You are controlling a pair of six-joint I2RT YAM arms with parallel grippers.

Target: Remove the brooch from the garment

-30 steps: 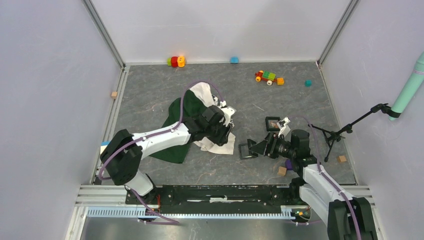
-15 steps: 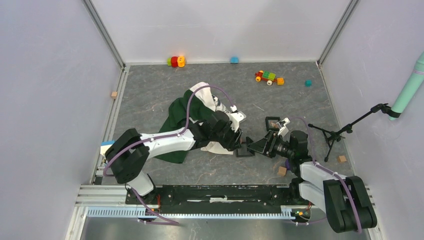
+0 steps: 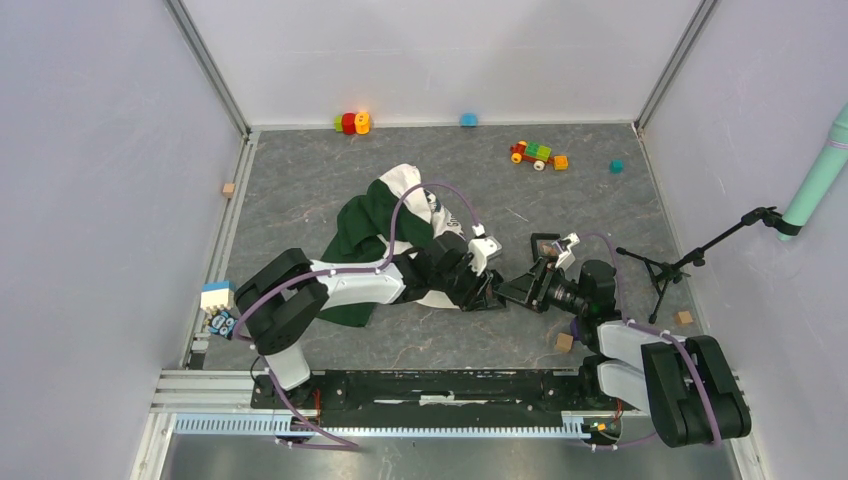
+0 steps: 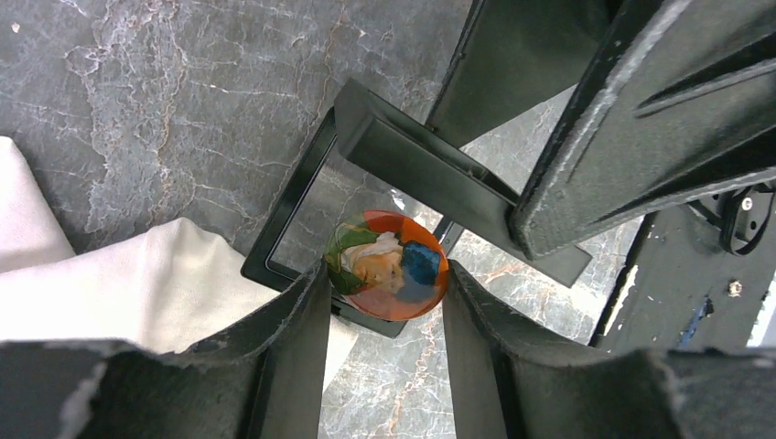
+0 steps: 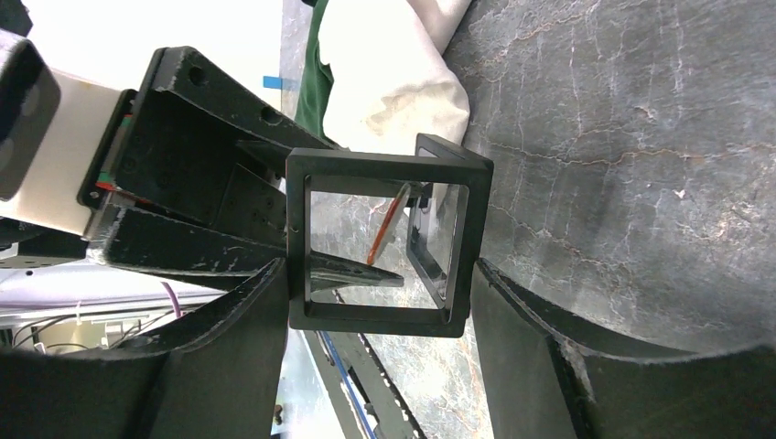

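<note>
Most of my job looks done: left fingers [image 4: 284,357] pinch the brooch [image 4: 387,264] clear of the garment [image 4: 128,283]; right fingers [image 5: 229,320] clamp a black frame [image 5: 384,169]. Release remains.

A small round orange-brown brooch [image 4: 387,265], printed with green, cream and blue patches, is held by its rim between the two black fingers [image 4: 293,347] of the left gripper [image 4: 385,283]. It is clear of the cloth and in front of a black square frame [image 4: 412,165]. A large soft dark green and cream-white garment [image 3: 365,235] is seen crumpled on the grey table [image 3: 300,160], its cream edge just beside the brooch.
</note>
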